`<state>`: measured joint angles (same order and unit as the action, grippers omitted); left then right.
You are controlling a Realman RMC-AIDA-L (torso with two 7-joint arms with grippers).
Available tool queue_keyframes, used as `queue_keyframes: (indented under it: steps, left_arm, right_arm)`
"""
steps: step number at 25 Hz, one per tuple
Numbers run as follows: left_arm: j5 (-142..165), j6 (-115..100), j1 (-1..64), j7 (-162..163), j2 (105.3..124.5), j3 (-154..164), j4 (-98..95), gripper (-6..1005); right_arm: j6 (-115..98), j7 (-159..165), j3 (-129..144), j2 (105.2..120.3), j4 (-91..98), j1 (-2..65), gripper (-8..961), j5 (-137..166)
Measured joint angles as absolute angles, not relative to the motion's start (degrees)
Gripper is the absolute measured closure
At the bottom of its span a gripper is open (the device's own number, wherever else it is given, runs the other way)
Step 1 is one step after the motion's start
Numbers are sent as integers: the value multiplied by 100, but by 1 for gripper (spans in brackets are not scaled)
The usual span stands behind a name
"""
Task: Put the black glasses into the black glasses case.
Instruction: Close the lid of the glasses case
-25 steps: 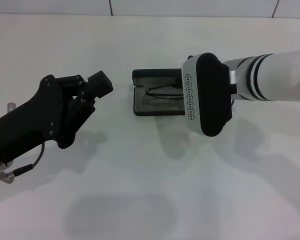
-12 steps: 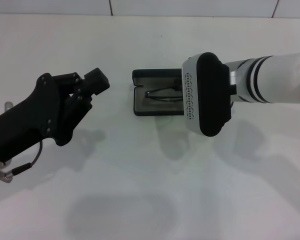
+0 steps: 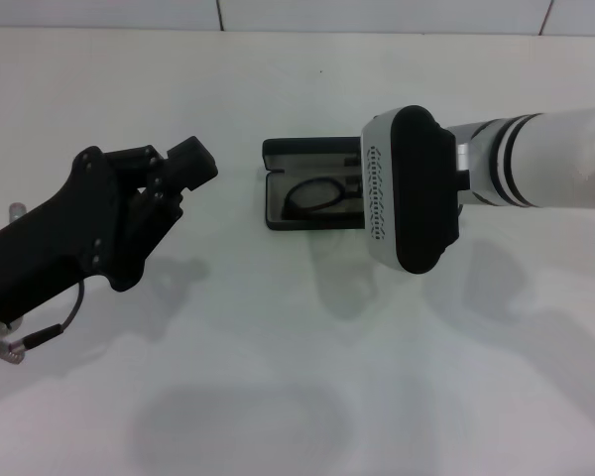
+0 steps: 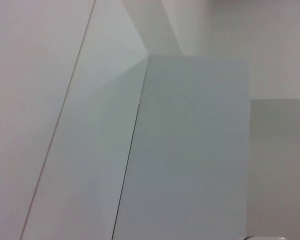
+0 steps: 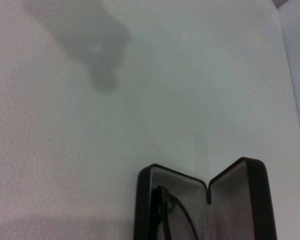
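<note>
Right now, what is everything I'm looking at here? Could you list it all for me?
black glasses case: one, black with a grey lining, lying open at the middle of the table, partly hidden under the right arm's end.
black glasses: one pair, thin black frame, lying inside the open case.
table: one, white, under everything.
wall: white tiles along the far edge of the table.
left gripper: one, black, held above the table to the left of the case, holding nothing.
right gripper: its fingers are hidden; the right arm's white and black end hangs over the right part of the case.
</note>
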<state>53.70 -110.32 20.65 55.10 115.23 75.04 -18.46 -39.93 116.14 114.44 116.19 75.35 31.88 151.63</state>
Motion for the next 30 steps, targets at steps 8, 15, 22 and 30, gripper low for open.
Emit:
queue_keyframes:
  steps: [8, 15, 22, 30]
  left_arm:
    - [5371, -11032, 2099, 5525, 11529, 7501, -1857, 955]
    - [5334, -11030, 2137, 5836, 11447, 7199, -1994, 955]
    - [5436, -10864, 2534, 6080, 11301, 7049, -2174, 955]
    - [6407, -9605, 3639, 6679, 11172, 7049, -2194, 949]
  right_arm:
    - [-4015, 11725, 11437, 11619, 8136, 2660, 829, 15018]
    - [-4310, 11853, 11117, 11582, 8928, 1954, 829, 13805]
    - [-6266, 10971, 9268, 11538, 9294, 1097, 829, 10562]
    - [-8122, 9336, 7564, 11531, 8417, 91, 829, 8593]
